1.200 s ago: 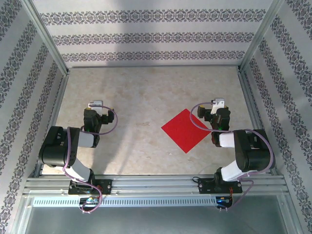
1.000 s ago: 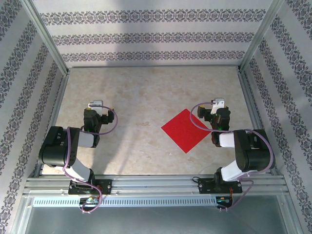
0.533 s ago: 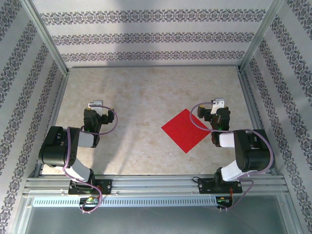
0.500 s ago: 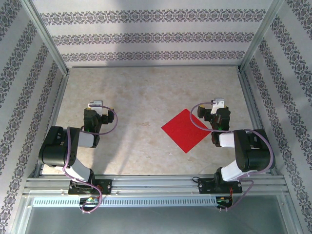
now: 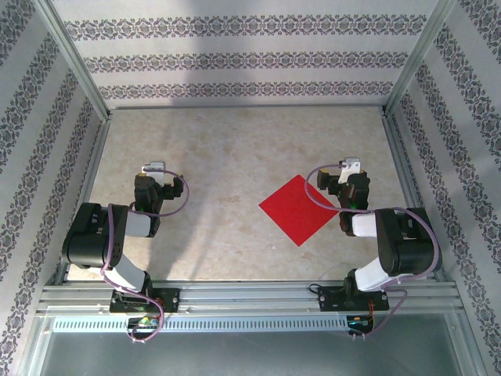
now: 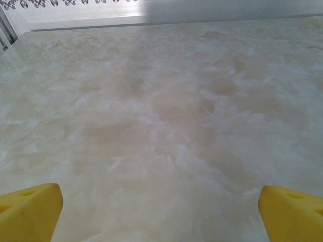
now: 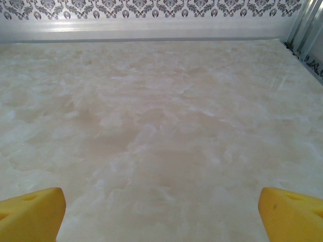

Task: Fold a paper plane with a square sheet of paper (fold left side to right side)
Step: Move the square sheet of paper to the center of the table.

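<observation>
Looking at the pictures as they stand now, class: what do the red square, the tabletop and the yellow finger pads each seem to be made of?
Red square: likely thin matt paper; it lies flat with crisp edges.
Tabletop: smooth, beige marble pattern, stone or laminate; cloudy veining.
Yellow finger pads: perhaps foam or rubber; matt, small pits.

Beige, marble-patterned flat tabletop (image 5: 235,141), mottled with pale cloudy veins, enclosed on three sides by white wall panels (image 5: 235,55) bearing horizontal bands of dark grey floral ornament. Slanted aluminium corner posts (image 5: 74,59) rise at the far left and far right corners. Grooved aluminium rails (image 5: 250,296) run along the near edge, with a white slotted strip (image 5: 235,323) just in front of them.
</observation>
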### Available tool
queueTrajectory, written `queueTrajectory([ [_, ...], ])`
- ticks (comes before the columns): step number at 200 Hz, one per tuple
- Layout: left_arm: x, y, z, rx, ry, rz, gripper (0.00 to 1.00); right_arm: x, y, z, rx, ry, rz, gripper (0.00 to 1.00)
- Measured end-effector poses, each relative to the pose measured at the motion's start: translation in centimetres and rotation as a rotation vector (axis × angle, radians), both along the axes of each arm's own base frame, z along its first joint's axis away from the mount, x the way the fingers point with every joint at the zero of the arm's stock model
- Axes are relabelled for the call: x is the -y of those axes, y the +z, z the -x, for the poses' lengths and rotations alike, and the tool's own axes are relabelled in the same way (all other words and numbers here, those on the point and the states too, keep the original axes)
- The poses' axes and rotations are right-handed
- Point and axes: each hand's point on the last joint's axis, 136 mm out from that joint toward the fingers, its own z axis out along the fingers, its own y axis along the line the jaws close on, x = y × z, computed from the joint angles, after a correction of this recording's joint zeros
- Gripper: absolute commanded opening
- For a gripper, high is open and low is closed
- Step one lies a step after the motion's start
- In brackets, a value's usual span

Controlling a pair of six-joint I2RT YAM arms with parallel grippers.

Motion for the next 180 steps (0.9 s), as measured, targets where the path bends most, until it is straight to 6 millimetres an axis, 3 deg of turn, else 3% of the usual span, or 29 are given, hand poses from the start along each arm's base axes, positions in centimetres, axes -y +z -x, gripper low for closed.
queueTrajectory([
  [57,0.0,0.0,0.0,0.000,0.001,0.000,1.00,-0.1,-0.1,0.1,-0.008,0.013,-0.012,0.98],
  [77,0.0,0.5,0.3,-0.010,0.002,0.000,1.00,0.2,0.9,0.5,-0.005,0.001,-0.018,0.98],
  [95,-0.3,2.8,0.6,0.010,0.020,0.006,1.00,0.3,3.5,1.0,0.027,-0.009,-0.029,0.98],
  [127,-0.5,10.7,0.4,0.127,0.055,0.087,1.00,0.5,9.4,1.6,0.079,-0.044,-0.114,0.98],
  [146,0.0,14.2,0.7,0.144,0.051,0.182,1.00,0.1,11.6,2.2,0.063,-0.038,-0.198,0.98],
  [162,0.9,15.3,1.4,0.121,0.031,0.279,1.00,-0.9,12.3,3.0,0.017,-0.008,-0.281,0.98],
  [180,2.2,14.6,2.7,0.052,-0.002,0.403,1.00,-2.5,11.6,4.0,-0.066,0.038,-0.393,0.98],
])
